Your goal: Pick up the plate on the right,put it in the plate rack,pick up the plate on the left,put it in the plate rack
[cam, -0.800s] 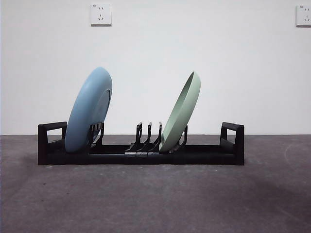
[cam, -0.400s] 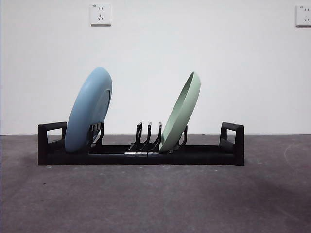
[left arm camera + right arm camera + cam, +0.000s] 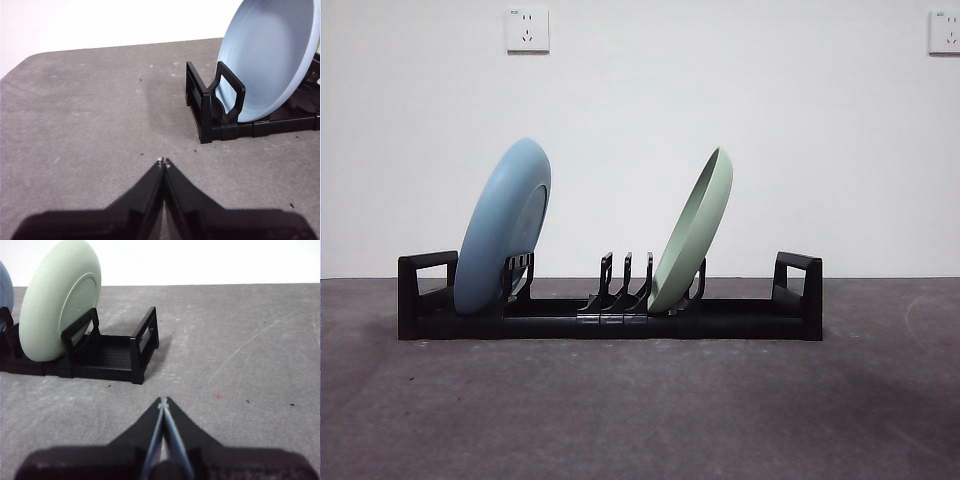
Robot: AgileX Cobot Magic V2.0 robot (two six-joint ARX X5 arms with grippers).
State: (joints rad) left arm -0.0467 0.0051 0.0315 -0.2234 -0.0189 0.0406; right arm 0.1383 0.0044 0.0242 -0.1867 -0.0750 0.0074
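Note:
The long black plate rack (image 3: 610, 318) stands across the middle of the table. A blue plate (image 3: 503, 226) leans upright in its left end, and a pale green plate (image 3: 693, 232) leans among the prongs right of centre. In the left wrist view my left gripper (image 3: 163, 161) is shut and empty, hanging over bare table short of the rack's loop end (image 3: 210, 107) and the blue plate (image 3: 270, 55). My right gripper (image 3: 163, 400) is likewise shut and empty, back from the rack's other end (image 3: 135, 347) and the green plate (image 3: 57, 297). Neither arm shows in the front view.
Grey table surface (image 3: 640, 410) stretches in front of the rack and out past both its ends. A white wall with two sockets (image 3: 527, 29) stands behind. The table's rounded far corner (image 3: 30, 57) shows in the left wrist view.

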